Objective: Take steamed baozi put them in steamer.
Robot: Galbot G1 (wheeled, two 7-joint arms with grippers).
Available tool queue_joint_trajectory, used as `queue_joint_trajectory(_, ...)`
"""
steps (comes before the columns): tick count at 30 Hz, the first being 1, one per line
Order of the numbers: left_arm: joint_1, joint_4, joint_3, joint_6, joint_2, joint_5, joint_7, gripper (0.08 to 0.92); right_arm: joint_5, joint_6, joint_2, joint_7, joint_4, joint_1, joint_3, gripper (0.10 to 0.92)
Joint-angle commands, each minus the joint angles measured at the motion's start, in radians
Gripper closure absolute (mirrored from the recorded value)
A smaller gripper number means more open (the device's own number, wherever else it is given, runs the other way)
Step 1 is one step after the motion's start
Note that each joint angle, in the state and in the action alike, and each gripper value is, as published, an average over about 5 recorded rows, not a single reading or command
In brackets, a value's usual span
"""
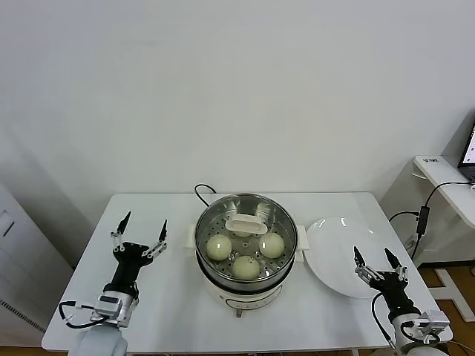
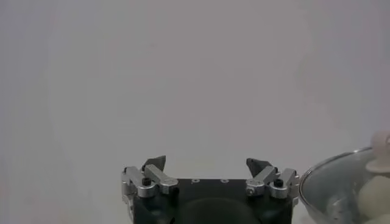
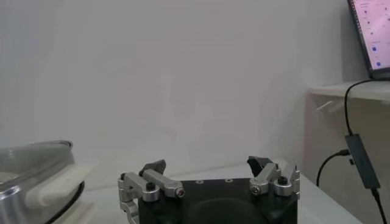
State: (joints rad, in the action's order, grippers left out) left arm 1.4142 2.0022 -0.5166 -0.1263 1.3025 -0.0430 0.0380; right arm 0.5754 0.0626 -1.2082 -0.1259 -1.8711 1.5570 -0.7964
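The steamer [image 1: 288, 226] stands mid-table on its white base. Three cream-white baozi lie inside it: one on the left [image 1: 218, 246], one on the right [image 1: 272, 245], one at the front [image 1: 246, 266]. A glass lid with a cream handle [image 1: 246, 223] sits on top; a fourth bun does not show. My left gripper [image 1: 145, 220] is open and empty, left of the steamer. It is also open in the left wrist view [image 2: 206, 163], where the lidded steamer [image 2: 332, 182] is beside it. My right gripper [image 1: 370, 252] is open and empty over the plate's front edge, and open in the right wrist view [image 3: 207, 163].
A flat white plate [image 1: 334, 237] lies right of the steamer, bare. The black cord [image 1: 202, 191] runs off behind the steamer. A side table [image 1: 445, 185] with a laptop [image 3: 372, 33] and hanging cable [image 3: 359, 158] stands beyond the right table edge.
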Motion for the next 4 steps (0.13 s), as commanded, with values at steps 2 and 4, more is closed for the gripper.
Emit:
queue_joint_trajectory(2, 0.037, -0.064, -0.055, -0.094, 0.014, 0.090, -0.046, 0.177, -0.010, -0.001, -0.011, -0.008, -0.004, -0.003, 0.002, 0.203)
queue_joint_trajectory(4, 0.038, -0.065, -0.057, -0.093, 0.014, 0.094, -0.047, 0.177, -0.010, 0.000, -0.013, -0.009, -0.005, -0.002, 0.003, 0.203)
